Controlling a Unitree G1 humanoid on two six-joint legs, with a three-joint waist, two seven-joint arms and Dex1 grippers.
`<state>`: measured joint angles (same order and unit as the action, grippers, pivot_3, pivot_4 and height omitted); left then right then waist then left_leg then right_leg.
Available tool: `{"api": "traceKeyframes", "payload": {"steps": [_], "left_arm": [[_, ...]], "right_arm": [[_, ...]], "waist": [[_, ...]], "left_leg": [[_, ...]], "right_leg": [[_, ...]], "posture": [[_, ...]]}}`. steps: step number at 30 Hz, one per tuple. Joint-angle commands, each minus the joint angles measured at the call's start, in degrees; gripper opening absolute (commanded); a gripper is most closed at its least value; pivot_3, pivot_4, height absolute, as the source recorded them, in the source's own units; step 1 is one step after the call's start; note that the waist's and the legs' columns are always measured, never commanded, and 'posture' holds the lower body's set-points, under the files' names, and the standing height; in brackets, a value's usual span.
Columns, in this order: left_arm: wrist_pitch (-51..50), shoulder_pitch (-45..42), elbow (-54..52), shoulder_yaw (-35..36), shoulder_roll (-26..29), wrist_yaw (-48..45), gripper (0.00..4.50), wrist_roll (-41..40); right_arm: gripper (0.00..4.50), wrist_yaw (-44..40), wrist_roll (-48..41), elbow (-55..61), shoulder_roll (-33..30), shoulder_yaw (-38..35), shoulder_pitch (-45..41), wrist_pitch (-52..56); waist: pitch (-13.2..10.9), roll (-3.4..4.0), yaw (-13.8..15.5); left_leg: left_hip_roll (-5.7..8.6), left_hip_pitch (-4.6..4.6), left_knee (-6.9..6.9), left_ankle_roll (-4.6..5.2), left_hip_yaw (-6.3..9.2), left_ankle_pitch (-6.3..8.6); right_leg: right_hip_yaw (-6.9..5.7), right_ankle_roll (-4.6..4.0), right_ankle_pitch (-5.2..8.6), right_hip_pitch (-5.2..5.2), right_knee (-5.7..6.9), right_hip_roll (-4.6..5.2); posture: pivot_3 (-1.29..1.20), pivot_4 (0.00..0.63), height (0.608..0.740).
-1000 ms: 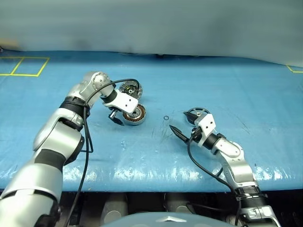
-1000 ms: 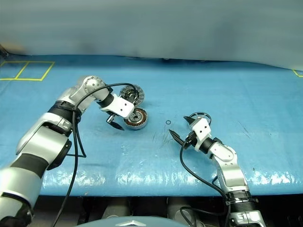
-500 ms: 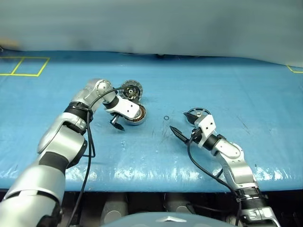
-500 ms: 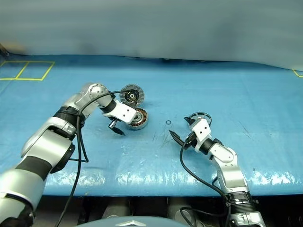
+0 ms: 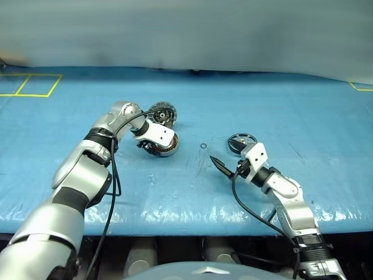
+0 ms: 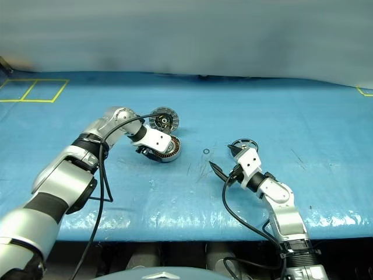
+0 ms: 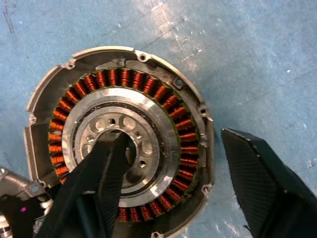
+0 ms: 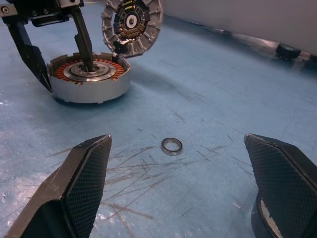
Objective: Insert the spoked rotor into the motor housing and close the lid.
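— Blue sheeting covers the table (image 5: pixel 192 181), scuffed in the middle. Nearest the robot, what do you make of the right end effector (image 5: pixel 224 155)?

— It lies low and level over the sheet, fingers spread wide with nothing between them. The spoked rotor (image 5: pixel 241 141) sits flat on the table just beyond and beside it, touching nothing that I can see (its rim is half hidden by the white wrist block). So the right arm is much the nearer one to the rotor.

— And between the two arms?

— A tiny thin ring (image 8: pixel 171 146) lies loose on the sheet, straight ahead of the right fingers. It isn't part of the job, but it sits on the line from rotor to housing.

— Farther out?

— The motor housing (image 7: pixel 119 139) rests flat, copper windings up. The left end effector (image 6: pixel 150 150) points steeply down onto it: one finger (image 7: pixel 101 186) reaches into the central hub, the other (image 7: pixel 262 188) stands outside the casing wall, so the jaws straddle the rim, partly apart. Whether they're gripping yet I can't tell.

— The lid?

— The lid (image 6: pixel 162 120) stands tilted open at the housing's far edge, inner face toward the robot. My guess: the finger in the hub blocks the rotor's seat.
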<state>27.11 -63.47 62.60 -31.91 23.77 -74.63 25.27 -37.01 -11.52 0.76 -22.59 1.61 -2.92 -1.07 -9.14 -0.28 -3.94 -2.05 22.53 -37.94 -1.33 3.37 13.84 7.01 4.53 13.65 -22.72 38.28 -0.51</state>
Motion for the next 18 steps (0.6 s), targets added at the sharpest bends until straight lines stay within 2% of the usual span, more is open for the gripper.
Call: {"api": "traceKeyframes", "payload": {"steps": [1, 5, 13, 18], "left_arm": [[0.68, 1.75, -0.18, -1.46, -0.53, -1.78, 2.35, 1.21], [-0.02, 2.23, -5.22, -1.01, -0.23, -5.84, 2.35, -0.38], [-9.26, 7.82, -23.9, -0.04, 2.29, -16.59, 2.35, -6.17], [-15.74, 10.41, -35.24, -2.94, 4.8, -17.87, 2.35, -10.64]], "right_arm": [[4.5, 0.34, -0.31, 2.58, -0.53, -1.27, 0.11, -0.55], [4.5, 0.25, -0.38, 2.3, -0.63, -1.31, -0.16, -0.54], [4.5, 0.18, -0.31, 1.88, -0.53, -1.15, -0.71, -0.77], [4.5, 0.1, -0.12, 1.32, -0.23, -0.79, -0.8, -1.22]], "waist": [[0.0, -0.01, 0.01], [0.0, 0.0, 0.03], [-0.01, 0.0, 0.04], [-0.03, 0.0, 0.02]], "left_leg": [[0.0, 0.01, 0.0, 0.0, 0.01, 0.0], [0.01, 0.06, 0.02, 0.0, 0.0, 0.0], [-0.01, 0.12, 0.16, 0.08, 0.01, 0.05], [-0.03, 0.14, 0.16, 0.08, 0.01, 0.05]], "right_leg": [[0.0, 0.0, 0.0, 0.0, 0.0, -0.01], [0.01, 0.0, 0.0, -0.01, -0.06, 0.0], [-0.01, -0.15, 0.08, -0.07, -0.11, 0.01], [-0.01, -0.18, 0.11, -0.11, -0.1, 0.0]], "posture": [[0.0, 0.15, 0.74], [0.0, 0.15, 0.74], [0.0, 0.15, 0.74], [0.0, 0.15, 0.74]]}}
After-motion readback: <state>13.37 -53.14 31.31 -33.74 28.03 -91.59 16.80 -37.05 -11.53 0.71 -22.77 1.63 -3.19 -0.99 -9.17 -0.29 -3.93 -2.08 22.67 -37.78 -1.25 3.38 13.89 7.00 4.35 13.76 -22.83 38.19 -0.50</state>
